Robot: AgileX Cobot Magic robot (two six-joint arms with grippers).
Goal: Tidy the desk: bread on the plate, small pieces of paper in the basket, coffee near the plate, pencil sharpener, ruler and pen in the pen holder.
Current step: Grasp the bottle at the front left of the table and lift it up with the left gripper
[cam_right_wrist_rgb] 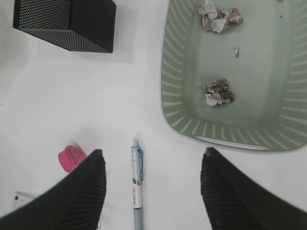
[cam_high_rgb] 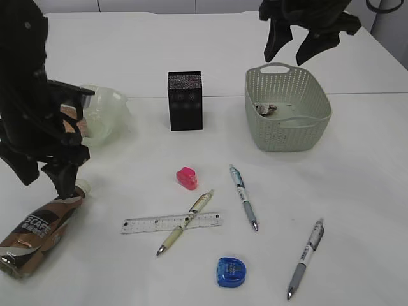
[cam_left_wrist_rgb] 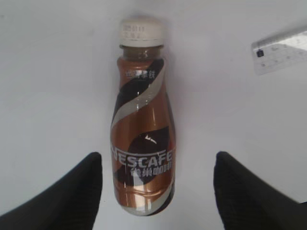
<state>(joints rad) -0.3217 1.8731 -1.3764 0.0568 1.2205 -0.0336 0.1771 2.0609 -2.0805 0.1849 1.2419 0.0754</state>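
Exterior view first: the left pincer (cam_high_rgb: pixel 54 169) hangs over the coffee (cam_high_rgb: pixel 39 233), which lies on its side on the bench (cam_high_rgb: pixel 357 191), near the plate (cam_high_rgb: pixel 108 118). Something brown sits on that plate behind the arm, likely the bread, though the arm hides most of it. The pen holder (cam_high_rgb: pixel 185 101) stands upright beside the plate, with the basket (cam_high_rgb: pixel 287 108) on its far side. In front of the pen holder: a pink sharpener (cam_high_rgb: pixel 186 178), a blue sharpener (cam_high_rgb: pixel 231 272), the ruler (cam_high_rgb: pixel 172 222) with a beige pen (cam_high_rgb: pixel 185 223) lying across it, and two grey pens (cam_high_rgb: pixel 243 197) (cam_high_rgb: pixel 305 258) apart from them. The right pincer (cam_high_rgb: pixel 303 38) hovers high near the basket.

Left wrist view: the left pincer's fingers (cam_left_wrist_rgb: pixel 62 191) are spread either side of the coffee's lower body, not touching it, nothing gripped. Risk here: a round, lying bottle could roll or squirt out if the fingers close off-centre. A corner of the ruler shows beyond the cap.

Right wrist view: the right pincer's fingers (cam_right_wrist_rgb: pixel 76 191) are released and empty, above a grey pen next to the basket. A thin pen flat on the bench is easy to miss or pinch crooked. This view alone shows both small pieces of paper (cam_right_wrist_rgb: pixel 218 92) (cam_right_wrist_rgb: pixel 219 14) lying inside the basket; the exterior shows only one. Only the exterior shows the plate.
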